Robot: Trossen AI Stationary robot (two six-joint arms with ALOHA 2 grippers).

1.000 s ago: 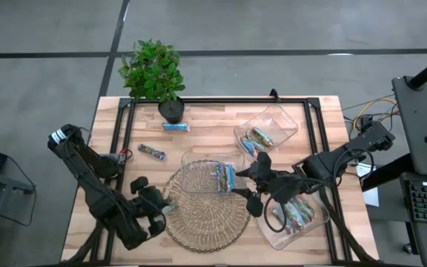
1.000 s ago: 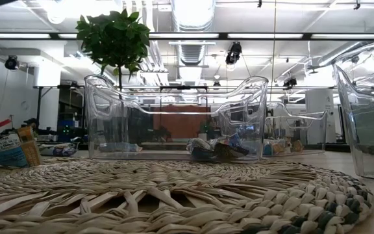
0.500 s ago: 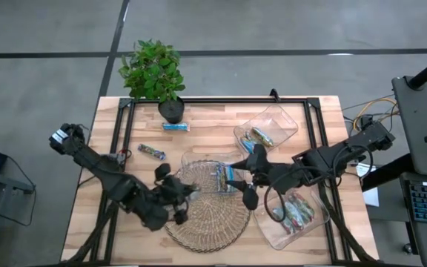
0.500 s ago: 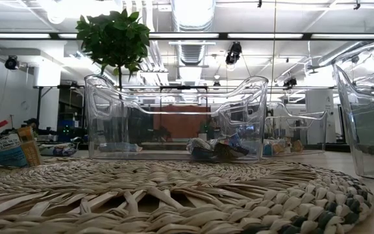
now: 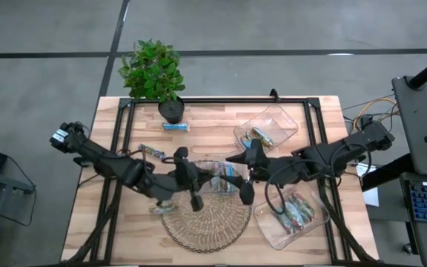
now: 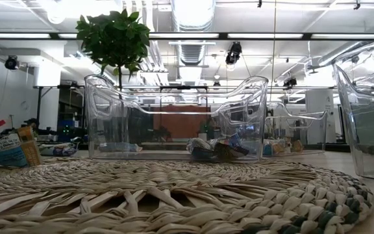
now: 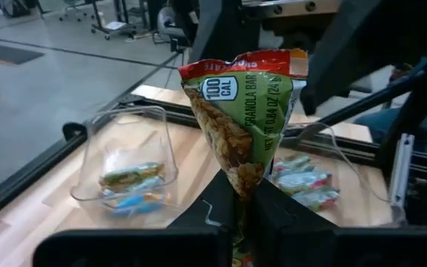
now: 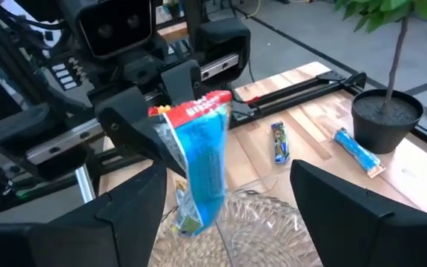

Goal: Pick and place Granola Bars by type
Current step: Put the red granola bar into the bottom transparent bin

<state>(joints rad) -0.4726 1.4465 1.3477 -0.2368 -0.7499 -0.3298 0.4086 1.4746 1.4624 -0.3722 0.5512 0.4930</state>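
Observation:
My left gripper (image 5: 199, 181) is shut on a granola bar (image 7: 243, 111) with a green, red and blue wrapper. It holds the bar in the air over the far edge of the round wicker mat (image 5: 206, 219). The bar also shows in the right wrist view (image 8: 201, 163). My right gripper (image 5: 238, 176) faces it from the right, open, one finger to each side of the bar and apart from it. Two more bars (image 5: 152, 152) (image 5: 175, 127) lie flat on the wood at the far left. Neither gripper appears in the low view. My left gripper pinches the bar's narrow crimped end (image 7: 241, 184) between its two fingers (image 7: 276, 215). The fingers lie about level and point toward the table's right side. The bar sticks out beyond the fingertips, its free end (image 7: 243, 67) fanned wide, lifted clear of mat and trays.
Three clear trays hold sorted bars: one at the far right (image 5: 267, 132), one in the middle (image 5: 215, 175) at the mat's far edge, one at the near right (image 5: 291, 213). A potted plant (image 5: 154, 73) stands at the far left. A black frame (image 5: 221, 99) rims the table.
My left gripper, shut on the bar, has swung from the mat's near-left edge toward the far side and the right. It has risen and tipped from slanting down to about level. My right gripper has drifted a little toward the far-left, closer to the bar.

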